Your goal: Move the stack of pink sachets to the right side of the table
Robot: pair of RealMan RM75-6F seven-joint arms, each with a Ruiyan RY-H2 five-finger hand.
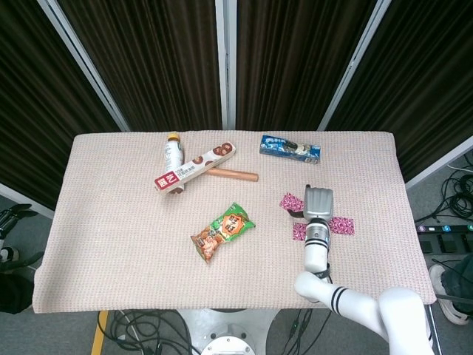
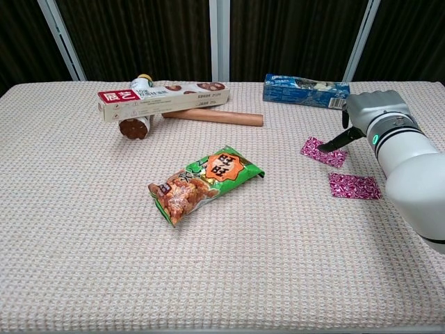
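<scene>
Three pink sachets lie apart on the right half of the table, not stacked. The far sachet is partly covered by my right hand. A second sachet lies nearer, beside my forearm. The third sachet lies further right; the arm hides it in the chest view. My right hand holds nothing, and one dark fingertip reaches down to the far sachet's edge. My left hand shows only as a dark sliver off the table's left edge.
A green snack bag lies mid-table. At the back stand a long red-and-white box, a small bottle, a brown stick and a blue biscuit pack. The table's right edge is close by.
</scene>
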